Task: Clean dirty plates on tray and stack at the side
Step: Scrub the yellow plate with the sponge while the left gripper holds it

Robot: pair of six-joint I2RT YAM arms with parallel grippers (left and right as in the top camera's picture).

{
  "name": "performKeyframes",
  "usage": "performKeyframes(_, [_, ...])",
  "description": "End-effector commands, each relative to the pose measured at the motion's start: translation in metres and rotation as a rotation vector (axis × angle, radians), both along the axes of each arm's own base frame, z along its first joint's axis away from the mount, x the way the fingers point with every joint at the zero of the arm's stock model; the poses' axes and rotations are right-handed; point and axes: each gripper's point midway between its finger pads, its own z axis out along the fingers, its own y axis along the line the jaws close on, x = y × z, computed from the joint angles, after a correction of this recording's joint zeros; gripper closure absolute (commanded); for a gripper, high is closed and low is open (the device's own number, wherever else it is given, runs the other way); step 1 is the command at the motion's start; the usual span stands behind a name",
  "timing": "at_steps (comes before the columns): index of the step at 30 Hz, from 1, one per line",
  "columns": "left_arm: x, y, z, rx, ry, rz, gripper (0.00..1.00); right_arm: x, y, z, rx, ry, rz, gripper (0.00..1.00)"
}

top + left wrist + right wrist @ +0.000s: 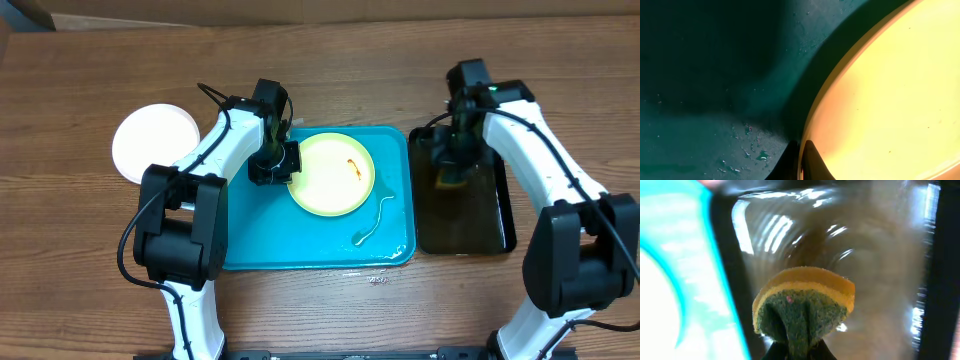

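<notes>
We pinch the rim of the green plate with the left end effector, steadying it inside the blue tray for wiping. The right end effector clenches the sponge over the black tray beside the blue tray, probably wetting it.

The large turquoise plastic tray is bare along its near half, apparently only wet; the round lime-green plate and white left arm block its far part.

No text, label, brand name, number or sign can be read in the overhead view or in either wrist view.
</notes>
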Motion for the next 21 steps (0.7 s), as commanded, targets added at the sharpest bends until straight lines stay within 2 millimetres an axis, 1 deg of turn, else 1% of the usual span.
performKeyframes(1, [-0.002, -0.002, -0.007, 0.006, 0.013, -0.002, 0.96, 0.02, 0.052, 0.036, 0.099, -0.121, 0.097, 0.96])
performKeyframes(4, [-0.001, -0.003, -0.007, 0.005, 0.01, -0.002, 0.96, 0.026, 0.091, 0.049, 0.123, -0.191, 0.186, 0.96])
performKeyframes(5, [-0.001, -0.003, -0.007, 0.005, 0.01, -0.002, 0.96, 0.026, 0.115, 0.053, 0.135, -0.232, 0.247, 0.96])
performKeyframes(6, [-0.001, -0.003, -0.007, 0.005, 0.01, -0.002, 0.96, 0.026, 0.128, 0.054, 0.128, -0.255, 0.288, 0.96])
performKeyframes(8, [-0.001, -0.003, -0.007, 0.005, 0.01, -0.002, 0.96, 0.027, 0.144, 0.054, 0.071, -0.305, 0.332, 0.96])
performKeyframes(11, [-0.002, -0.003, -0.007, 0.005, 0.01, -0.003, 0.96, 0.028, 0.157, 0.052, -0.05, -0.367, 0.389, 0.96])
performKeyframes(14, [-0.002, -0.002, -0.007, 0.005, 0.008, -0.014, 0.96, 0.028, 0.171, 0.043, -0.159, -0.404, 0.477, 0.96])
performKeyframes(17, [-0.001, -0.002, -0.007, 0.006, 0.008, -0.014, 0.96, 0.032, 0.177, 0.028, -0.234, -0.416, 0.5, 0.96])
performKeyframes(21, [-0.002, -0.002, -0.007, 0.008, 0.009, -0.017, 0.96, 0.037, 0.182, 0.003, -0.251, -0.393, 0.508, 0.96])
